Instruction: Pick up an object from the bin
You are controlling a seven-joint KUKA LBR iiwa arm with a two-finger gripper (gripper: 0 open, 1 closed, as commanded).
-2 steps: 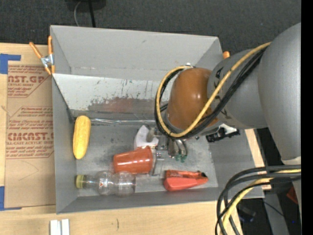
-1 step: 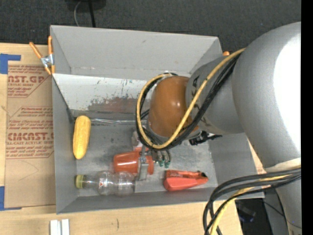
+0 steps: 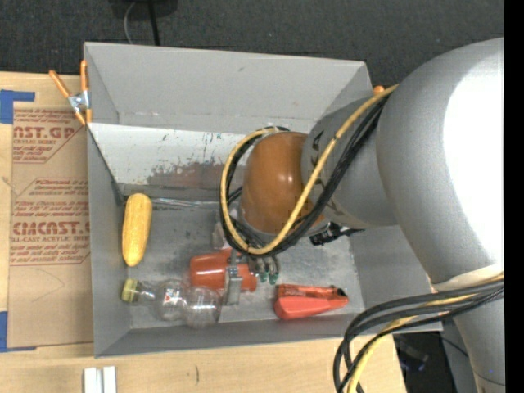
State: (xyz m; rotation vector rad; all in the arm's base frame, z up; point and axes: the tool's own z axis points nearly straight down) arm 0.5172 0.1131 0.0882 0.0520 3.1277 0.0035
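Observation:
My gripper (image 3: pixel 240 278) hangs low in the bin's front middle, under the arm's wrist. Its tip is right against the right end of a short orange-red cylinder (image 3: pixel 209 270) that lies on its side on the floor. Just in front of them and to the left lies a clear plastic bottle (image 3: pixel 176 300) with a yellow cap, also on its side. To the right of the gripper, near the front wall, lies a red-orange hand tool (image 3: pixel 309 301) with a dark slot along its top.
A yellow corn cob (image 3: pixel 136 228) lies lengthwise along the left wall, apart from the rest. The arm and its cables cover the right half of the bin. The back floor has scuffed, reddish marks.

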